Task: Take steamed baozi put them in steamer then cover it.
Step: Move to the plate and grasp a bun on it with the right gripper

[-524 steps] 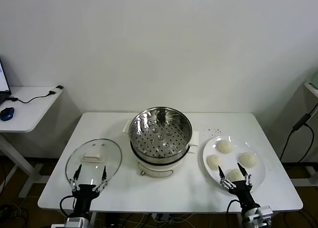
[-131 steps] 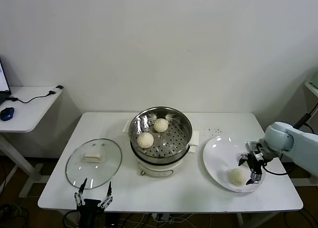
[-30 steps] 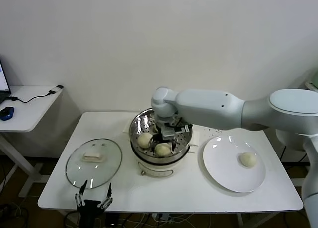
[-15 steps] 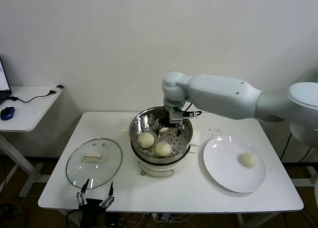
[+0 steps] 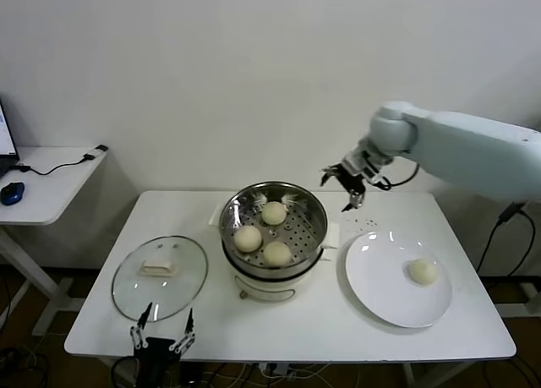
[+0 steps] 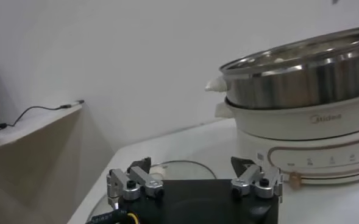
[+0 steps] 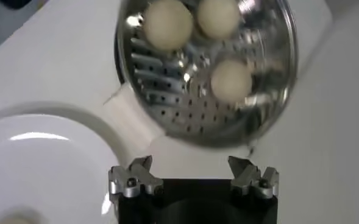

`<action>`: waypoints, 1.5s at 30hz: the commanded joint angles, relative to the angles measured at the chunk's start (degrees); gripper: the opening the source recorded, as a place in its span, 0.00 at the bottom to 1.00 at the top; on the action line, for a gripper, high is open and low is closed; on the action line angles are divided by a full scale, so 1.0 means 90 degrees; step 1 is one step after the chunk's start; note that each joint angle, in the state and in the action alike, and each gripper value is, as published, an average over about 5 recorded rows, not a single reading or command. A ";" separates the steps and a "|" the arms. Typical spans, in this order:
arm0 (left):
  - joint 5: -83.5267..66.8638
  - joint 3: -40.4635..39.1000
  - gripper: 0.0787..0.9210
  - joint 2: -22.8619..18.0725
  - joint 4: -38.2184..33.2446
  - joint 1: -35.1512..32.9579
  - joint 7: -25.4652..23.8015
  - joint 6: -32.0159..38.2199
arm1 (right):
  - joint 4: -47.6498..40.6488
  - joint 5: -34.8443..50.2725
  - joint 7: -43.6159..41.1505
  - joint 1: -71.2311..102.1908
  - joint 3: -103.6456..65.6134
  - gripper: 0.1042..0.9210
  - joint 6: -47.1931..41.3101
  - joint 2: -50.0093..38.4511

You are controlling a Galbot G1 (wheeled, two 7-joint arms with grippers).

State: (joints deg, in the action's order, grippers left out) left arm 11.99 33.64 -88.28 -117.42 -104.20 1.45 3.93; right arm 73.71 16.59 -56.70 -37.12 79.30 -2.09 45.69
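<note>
Inside the steamer, three steamed baozi sitting on the perforated steel floor: one toward the back wall, one toward the robot's left, one at the front edge, each apart from the others. Also showing from above in the right wrist view, steamer with the same three buns spread across the holes. Resting on a white cooker base (its brand mark facing the left wrist camera), the basket rising shiny and uncovered.

Holding a single bun, the white plate lying on the table to the robot's right of the steamer, the bun near the plate's far right edge.

Lying flat on the table to the robot's left of the steamer, the cover, white handle up, not on the basket.

Hovering above the table between steamer and plate, behind both, the right gripper, fingers spread wide and gripping nothing. Waiting low at the table's front edge just before the cover, the left gripper, likewise splayed wide and carrying nothing.
</note>
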 commanded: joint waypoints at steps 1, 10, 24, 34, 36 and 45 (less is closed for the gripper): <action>0.0013 0.0023 0.88 -0.0012 -0.0043 -0.0058 0.0004 0.0005 | -0.0154 0.0175 -0.0375 0.1745 -0.1438 0.88 -0.1550 -0.1830; 0.0122 0.0031 0.88 -0.0063 -0.0072 -0.0119 0.0013 0.0011 | -0.0575 -0.1049 -0.0806 0.3910 -0.3128 0.88 -0.1170 -0.2137; 0.0152 0.0078 0.88 -0.0099 -0.0048 -0.0190 0.0022 0.0028 | -0.1590 -0.1926 -0.0812 0.4531 -0.3819 0.88 -0.0605 -0.1566; 0.0157 0.0105 0.88 -0.0114 0.0030 -0.0175 0.0023 0.0026 | -0.2250 -0.2288 -0.0842 0.4510 -0.3904 0.88 -0.0267 -0.0914; 0.0162 0.0102 0.88 -0.0119 0.0044 -0.0168 0.0025 0.0021 | -0.2378 -0.2379 -0.0861 0.4486 -0.3927 0.88 -0.0196 -0.0781; 0.0169 0.0113 0.88 -0.0131 0.0079 -0.0099 0.0032 -0.0016 | -0.2701 -0.2673 -0.1054 0.4413 -0.3880 0.88 0.0055 -0.0439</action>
State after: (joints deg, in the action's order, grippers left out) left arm 13.48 34.66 -89.43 -116.79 -105.24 1.73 3.91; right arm 53.35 -4.47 -65.24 1.63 45.38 -3.77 38.33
